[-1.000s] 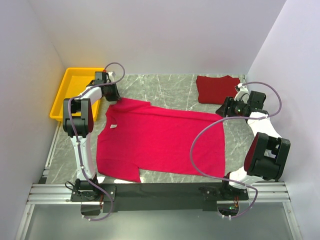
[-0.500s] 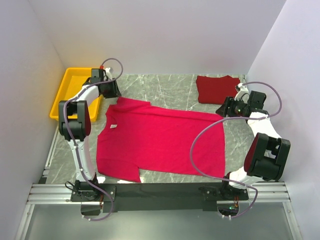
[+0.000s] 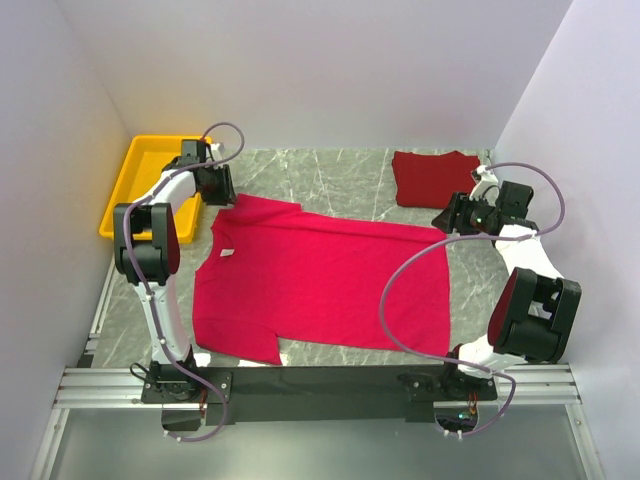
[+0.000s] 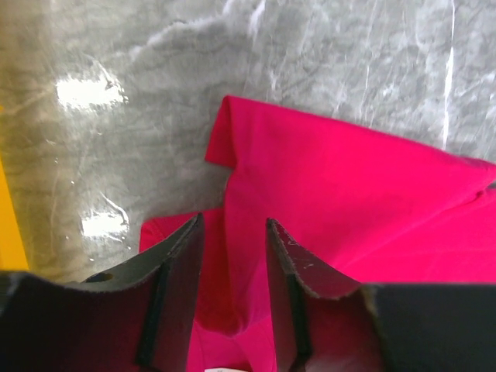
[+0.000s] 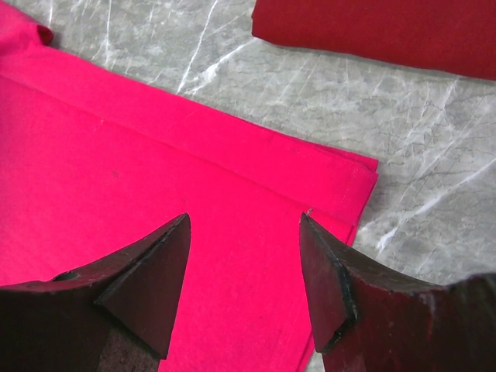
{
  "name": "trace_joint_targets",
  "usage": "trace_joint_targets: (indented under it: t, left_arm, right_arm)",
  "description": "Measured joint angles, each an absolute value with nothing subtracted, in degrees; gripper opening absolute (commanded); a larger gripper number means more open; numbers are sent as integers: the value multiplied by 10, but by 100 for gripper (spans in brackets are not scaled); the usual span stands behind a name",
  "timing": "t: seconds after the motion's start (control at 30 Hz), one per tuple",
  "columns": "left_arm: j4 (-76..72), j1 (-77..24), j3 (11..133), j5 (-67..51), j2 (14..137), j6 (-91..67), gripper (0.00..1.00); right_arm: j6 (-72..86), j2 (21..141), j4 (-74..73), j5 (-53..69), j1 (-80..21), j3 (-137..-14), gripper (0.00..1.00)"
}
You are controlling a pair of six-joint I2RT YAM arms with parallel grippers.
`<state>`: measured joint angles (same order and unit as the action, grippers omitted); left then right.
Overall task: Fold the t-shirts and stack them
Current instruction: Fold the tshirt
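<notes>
The crimson-pink t-shirt (image 3: 320,280) lies spread flat in the middle of the table, its white neck label (image 3: 227,252) at the left. The maroon t-shirt (image 3: 435,177) lies folded at the back right. My left gripper (image 3: 222,196) is open over the pink shirt's far left sleeve (image 4: 256,155). Its fingers (image 4: 174,287) straddle a ridge of pink cloth with a narrow gap. My right gripper (image 3: 446,219) is open wide and raised near the pink shirt's far right hem corner (image 5: 341,174). The maroon shirt's edge (image 5: 387,31) shows beyond it.
A yellow plastic tray (image 3: 150,185) stands at the back left, right beside the left arm; its edge shows in the left wrist view (image 4: 9,225). White walls close in the left, back and right. Grey marble table (image 3: 340,175) shows between the two shirts.
The left arm has shifted slightly back and forth at the far left sleeve. The right arm and both shirts have not visibly moved.
</notes>
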<state>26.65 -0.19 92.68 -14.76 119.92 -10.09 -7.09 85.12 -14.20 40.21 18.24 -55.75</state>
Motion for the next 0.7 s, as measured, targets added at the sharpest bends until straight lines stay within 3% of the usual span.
trace_joint_targets:
  t: [0.2, 0.5, 0.7]
  left_arm:
    - [278, -2, 927, -162, 1199, -95, 36]
    - [298, -2, 927, -169, 1200, -86, 36]
    - [298, -2, 921, -180, 1200, -84, 20]
  right_arm:
    - [-71, 848, -142, 402, 182, -557, 65]
    - [-69, 842, -137, 402, 182, -550, 65]
    - [-68, 842, -137, 402, 182, -550, 65]
